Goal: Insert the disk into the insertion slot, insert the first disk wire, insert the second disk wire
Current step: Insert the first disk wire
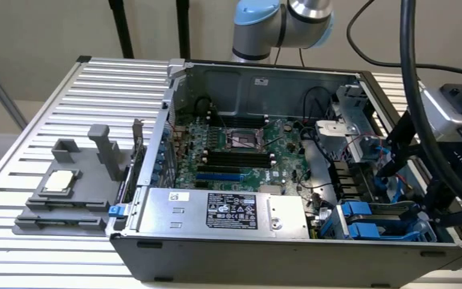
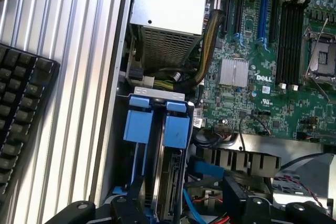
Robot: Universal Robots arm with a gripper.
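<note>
Disk (image 2: pixel 171 182) looks seated in slot (image 2: pixel 157 96). Gripper (image 2: pixel 181 203) over it, jaws wide, empty. Wire step likely in hand; blue wire (image 2: pixel 207 167) needs careful pinch.

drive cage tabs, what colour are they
The tabs are bright blue, clearest in the wrist view.

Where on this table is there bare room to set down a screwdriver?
The slatted table is bare behind the grey fixture, on the exterior view's left of the computer case, and in the strip in front of the fixture. Inside the case it is crowded: motherboard, power supply and the blue-tabbed drive cage.
</note>
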